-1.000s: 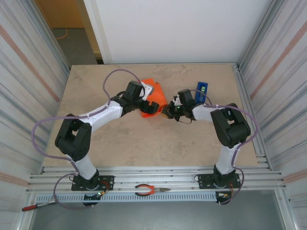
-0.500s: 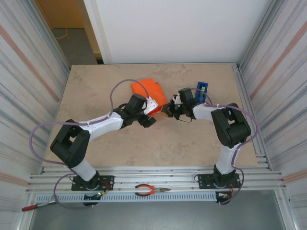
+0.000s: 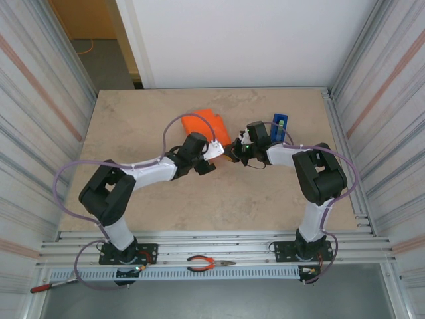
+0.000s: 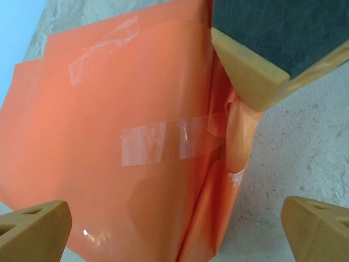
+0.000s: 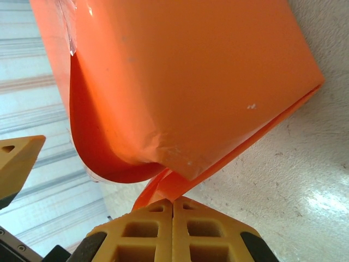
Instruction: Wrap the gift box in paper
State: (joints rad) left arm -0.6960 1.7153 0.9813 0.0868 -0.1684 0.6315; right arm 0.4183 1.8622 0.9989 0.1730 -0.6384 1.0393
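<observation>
The gift box (image 3: 204,125) sits toward the far middle of the tabletop (image 3: 133,133), and it reads as a compact orange block, its own faces fully hidden under the paper (image 4: 136,109). From the left wrist, the left gripper (image 4: 174,215) hangs spread wide over the parcel, one tan finger at each lower corner, nothing between them. A clear tape strip (image 4: 169,143) crosses a seam, and another piece higher up is glossy and hard to trace. A crumpled fold at the parcel's right edge is partly covered by a finger of the other arm. On the right wrist, the right gripper (image 5: 173,204) has its fingers pressed together on a loose flap of the paper at the parcel's corner, though the exact pinch line is tucked behind the fingertips. From above, both wrists crowd the near edge of the parcel and cover it. The blue tape dispenser (image 3: 279,126) stands just beyond the right arm, and the pliers (image 3: 209,264) lie on the near rail.
</observation>
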